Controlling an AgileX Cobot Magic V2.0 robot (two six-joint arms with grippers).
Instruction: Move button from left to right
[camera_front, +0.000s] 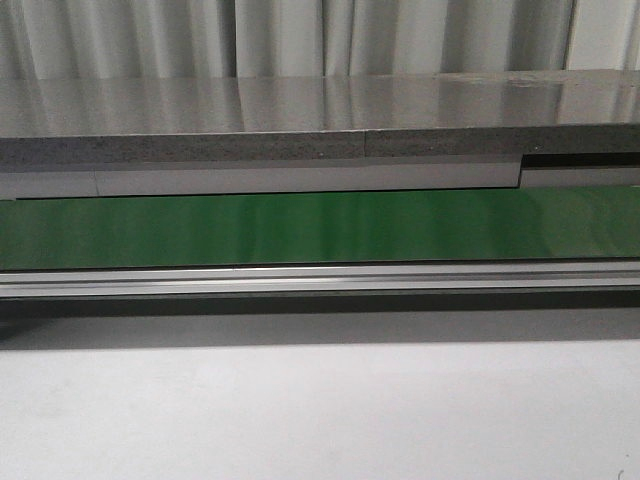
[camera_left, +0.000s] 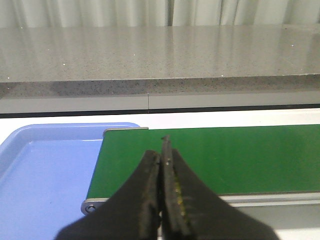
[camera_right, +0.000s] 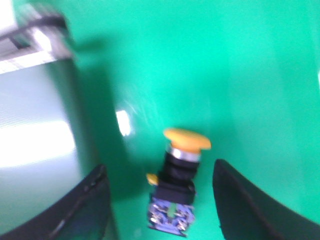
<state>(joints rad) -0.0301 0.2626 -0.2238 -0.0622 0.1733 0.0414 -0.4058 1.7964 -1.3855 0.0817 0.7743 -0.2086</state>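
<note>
The button lies on its side on a green surface in the right wrist view, yellow-orange cap away from the camera, black body and bluish terminal end toward it. My right gripper is open, with one dark finger on each side of the button and a gap to each. My left gripper is shut and empty above the near end of the green conveyor belt. The front view shows neither gripper nor the button.
A blue tray sits beside the belt's end roller in the left wrist view. A grey stone counter runs behind the green belt. A metal rail and a white table lie in front.
</note>
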